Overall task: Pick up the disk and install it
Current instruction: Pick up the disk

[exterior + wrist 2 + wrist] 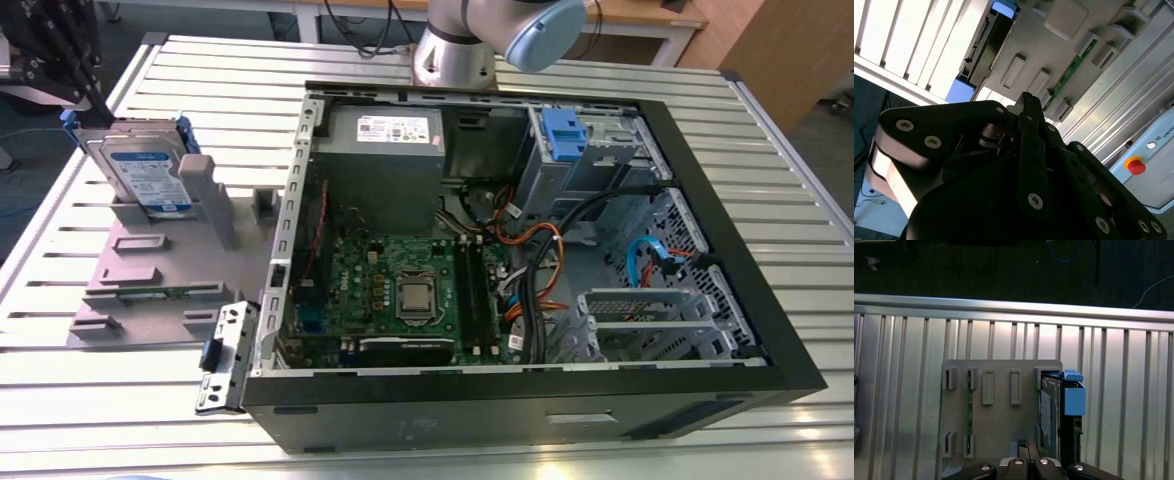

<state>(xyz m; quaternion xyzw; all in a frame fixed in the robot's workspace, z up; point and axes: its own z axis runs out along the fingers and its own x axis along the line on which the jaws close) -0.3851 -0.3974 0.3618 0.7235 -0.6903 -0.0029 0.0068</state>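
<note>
Exterior view: disk (144, 172) stands in holder (150, 278) beside case (534, 402).

The disk (144, 175) stands in the fixture (167, 268), on the exterior view's left of the case (467, 420).

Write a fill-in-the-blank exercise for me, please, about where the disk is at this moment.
1. The disk stands on edge in the grey holder, ____ the case.
2. The rails on the disk are ____ in colour.
3. The holder and the case rest on a slatted metal ____.
Missing words: outside; blue; table.
</note>
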